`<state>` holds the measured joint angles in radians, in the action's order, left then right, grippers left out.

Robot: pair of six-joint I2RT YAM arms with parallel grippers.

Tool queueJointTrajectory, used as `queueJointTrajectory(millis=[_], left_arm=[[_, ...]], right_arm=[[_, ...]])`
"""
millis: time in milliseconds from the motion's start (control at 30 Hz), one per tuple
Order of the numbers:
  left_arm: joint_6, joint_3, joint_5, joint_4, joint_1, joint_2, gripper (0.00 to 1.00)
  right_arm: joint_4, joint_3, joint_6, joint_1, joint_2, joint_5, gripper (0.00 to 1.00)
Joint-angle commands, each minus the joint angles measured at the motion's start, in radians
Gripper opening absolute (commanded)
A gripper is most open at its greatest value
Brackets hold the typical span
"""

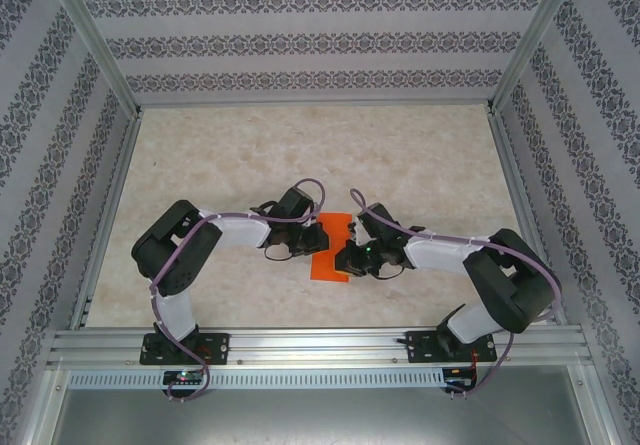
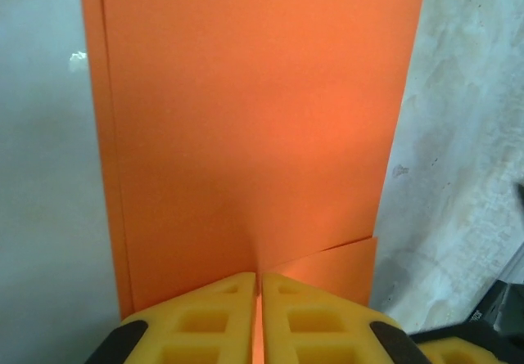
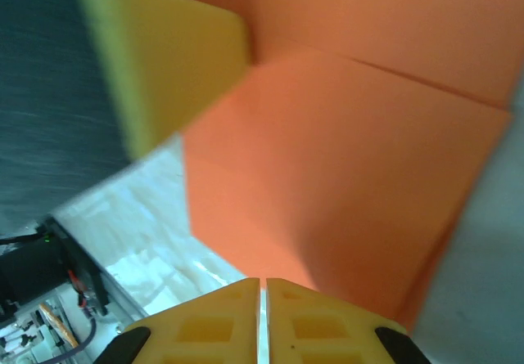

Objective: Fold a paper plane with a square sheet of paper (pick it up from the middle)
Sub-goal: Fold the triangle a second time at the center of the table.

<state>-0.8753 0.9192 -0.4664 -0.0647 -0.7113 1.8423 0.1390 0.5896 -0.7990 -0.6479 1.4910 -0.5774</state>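
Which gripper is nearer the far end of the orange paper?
Left. The left gripper presses on the orange paper around its middle; the right gripper is over the part nearer the arms.

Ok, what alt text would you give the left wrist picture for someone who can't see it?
A folded sheet of orange paper stretches up the frame from two yellow fingers closed together on its middle. A small folded flap shows at lower right, beside pale marbled table.
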Motion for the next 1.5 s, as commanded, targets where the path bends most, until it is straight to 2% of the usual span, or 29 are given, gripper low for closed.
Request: queueJointTrajectory(millis=[0, 200, 433, 600, 967, 1133, 1167, 1267, 1333, 1467], left_arm=[[0.019, 0.012, 0.04, -0.041, -0.012, 0.023, 0.11], [0.031, 0.016, 0.049, -0.059, -0.011, 0.022, 0.11], [0.039, 0.02, 0.089, -0.102, -0.011, 0.024, 0.1], [0.028, 0.005, 0.126, -0.116, -0.011, 0.033, 0.07], [0.016, -0.012, 0.136, -0.105, -0.011, 0.048, 0.06], [0.014, -0.006, 0.108, -0.108, -0.011, 0.016, 0.07], [0.014, 0.003, 0.097, -0.11, -0.012, -0.006, 0.09], [0.037, 0.069, 0.093, -0.163, -0.012, -0.067, 0.11], [0.065, 0.128, 0.1, -0.218, -0.013, -0.091, 0.13], [0.097, 0.185, 0.115, -0.289, -0.012, -0.118, 0.16]], right_arm=[[0.012, 0.063, -0.016, -0.016, -0.034, 0.007, 0.12], [0.039, 0.117, 0.01, -0.023, 0.056, 0.034, 0.12], [-0.012, 0.031, 0.011, -0.023, 0.141, 0.042, 0.11], [-0.019, -0.025, 0.009, -0.016, 0.1, 0.022, 0.13], [-0.041, -0.167, -0.023, -0.005, -0.035, 0.014, 0.14], [-0.018, -0.2, -0.036, 0.033, -0.161, 0.013, 0.15], [-0.01, -0.187, -0.05, 0.035, -0.209, 0.023, 0.17], [0.042, -0.123, -0.066, 0.036, -0.352, 0.131, 0.32], [0.083, -0.105, -0.054, 0.048, -0.385, 0.204, 0.36], [0.025, -0.127, -0.052, 0.1, -0.334, 0.141, 0.45]])
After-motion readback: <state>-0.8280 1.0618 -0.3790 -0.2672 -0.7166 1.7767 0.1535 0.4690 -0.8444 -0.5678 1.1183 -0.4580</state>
